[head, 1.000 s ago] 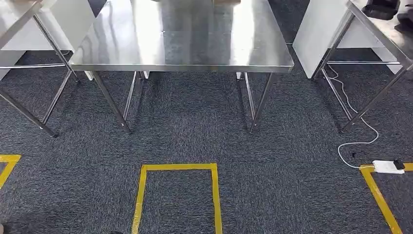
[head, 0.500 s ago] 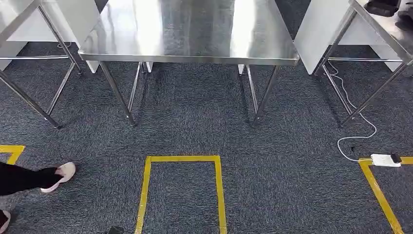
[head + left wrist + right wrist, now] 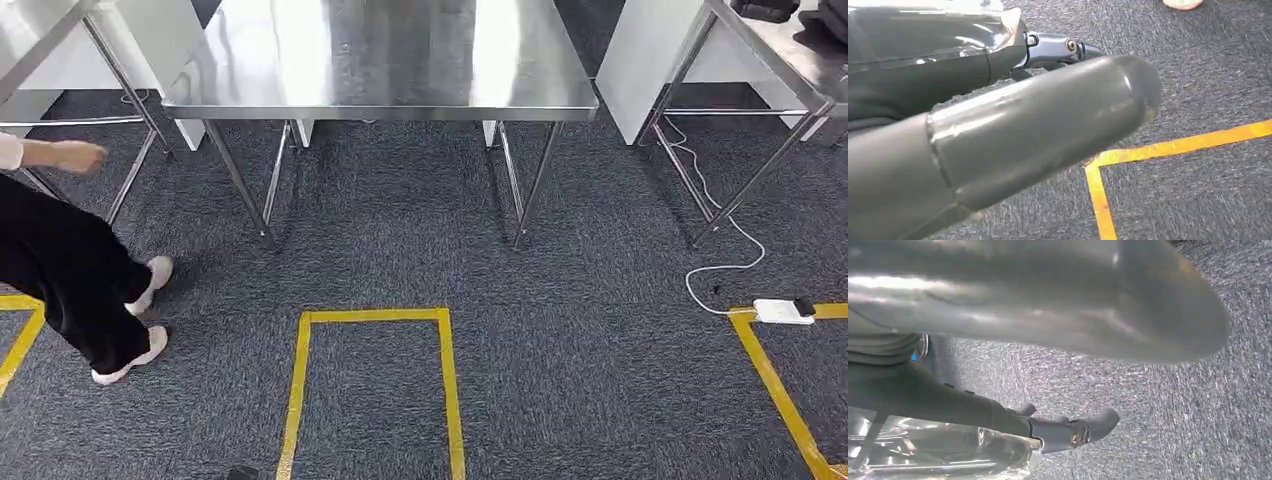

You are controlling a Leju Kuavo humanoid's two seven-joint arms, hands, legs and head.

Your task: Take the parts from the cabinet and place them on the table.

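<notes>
Shiny stainless-steel table (image 3: 380, 60) dead ahead on dark carpet, beyond yellow tape rectangle (image 3: 298, 390). Person in black trousers (image 3: 70, 270) near its left legs. Left hand (image 3: 1038, 125), right hand (image 3: 1073, 315) over carpet; both open and empty.

A stainless steel table (image 3: 380, 70) is observed in the head view, upright on slender steel legs. Its flat top is highly reflective, with bright bands of light across it. Only the near portion of the top is seen; the far edge is cut off by the frame. The table stands on dark grey carpet (image 3: 600, 380), directly beyond a yellow tape outline (image 3: 300, 390) and apart from it.

In each wrist view the robot's own grey fingers are noted, open and empty over the carpet.
</notes>
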